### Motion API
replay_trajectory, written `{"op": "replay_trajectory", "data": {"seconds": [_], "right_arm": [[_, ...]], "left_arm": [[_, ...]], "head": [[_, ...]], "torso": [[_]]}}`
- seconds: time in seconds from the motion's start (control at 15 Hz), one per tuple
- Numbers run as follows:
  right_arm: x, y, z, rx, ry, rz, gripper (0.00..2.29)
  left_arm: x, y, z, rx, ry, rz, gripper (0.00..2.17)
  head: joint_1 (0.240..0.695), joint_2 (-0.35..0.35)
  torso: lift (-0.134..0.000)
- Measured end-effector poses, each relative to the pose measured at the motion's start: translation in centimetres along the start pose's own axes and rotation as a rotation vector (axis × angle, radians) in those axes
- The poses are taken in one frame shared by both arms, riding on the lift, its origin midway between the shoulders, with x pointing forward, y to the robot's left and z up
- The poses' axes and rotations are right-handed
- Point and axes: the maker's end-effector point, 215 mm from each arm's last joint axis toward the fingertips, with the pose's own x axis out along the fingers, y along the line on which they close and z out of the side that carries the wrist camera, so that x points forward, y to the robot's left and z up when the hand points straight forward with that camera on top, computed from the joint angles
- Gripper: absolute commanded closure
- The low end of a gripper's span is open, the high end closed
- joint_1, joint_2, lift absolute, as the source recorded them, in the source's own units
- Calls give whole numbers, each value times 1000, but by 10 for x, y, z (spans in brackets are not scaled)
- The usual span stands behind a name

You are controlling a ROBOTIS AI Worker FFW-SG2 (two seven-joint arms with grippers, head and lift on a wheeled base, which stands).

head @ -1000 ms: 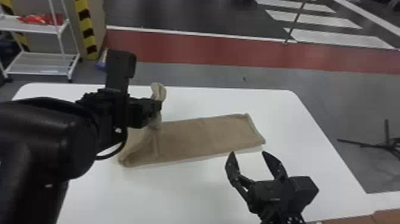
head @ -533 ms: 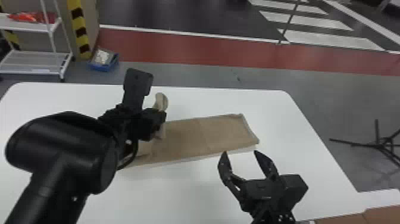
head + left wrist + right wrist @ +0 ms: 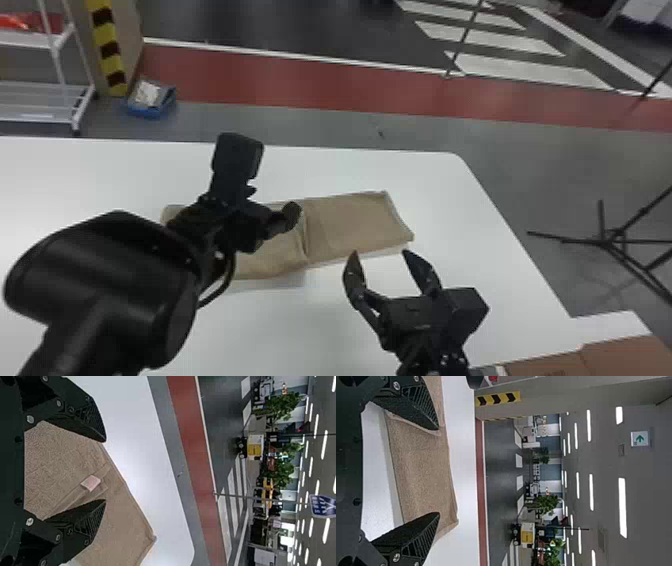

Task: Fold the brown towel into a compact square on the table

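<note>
My left gripper (image 3: 292, 215) is over the left and middle part of the brown towel (image 3: 352, 225), which lies as a long strip on the white table, its left portion doubled over. In the left wrist view the left gripper (image 3: 104, 471) stands open above the towel (image 3: 123, 514), with a small pale tag (image 3: 90, 483) between its fingers. My right gripper (image 3: 380, 255) stands open in front of the strip's right half, holding nothing. From the right wrist, the open right gripper (image 3: 438, 471) shows with the towel (image 3: 421, 471) beyond its fingers.
The white table (image 3: 425, 175) extends around the towel. Brown cardboard (image 3: 620, 357) lies at its near right corner. Behind it on the floor are a white shelf rack (image 3: 45, 102) and a blue bin (image 3: 150, 102); a black tripod stand (image 3: 610, 237) stands at the right.
The raised towel end that my left gripper held is let go and now lies over the strip. The left arm has moved right, and the head view has shifted.
</note>
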Motion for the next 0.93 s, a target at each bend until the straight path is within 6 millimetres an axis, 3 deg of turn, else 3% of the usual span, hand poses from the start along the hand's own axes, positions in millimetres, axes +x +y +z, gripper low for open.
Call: {"op": "replay_trajectory", "data": {"seconds": [0.13,0.33,0.47,0.73,0.87,0.93], "right_arm": [[7,1,1,-3,7,4,120],[30,8,-7,-16,52,29,120],[50,19,-20,-18,95,64,120],[87,51,-36,-30,148,157,117],[97,64,-42,-31,175,197,117],[99,67,-43,-29,187,212,120]], "left_arm": [[-11,18,0,-49,-42,19,39],[-41,75,-19,-161,-93,97,39],[-67,116,-31,-227,-150,156,33],[-141,210,-24,-273,-462,374,19],[-169,229,-27,-268,-576,450,19],[-173,231,-32,-273,-592,459,19]], "head": [[695,-255],[695,-186],[695,-132],[695,41],[695,99],[695,108]], "torso": [[-99],[-99],[-99],[-99],[-99],[-99]]}}
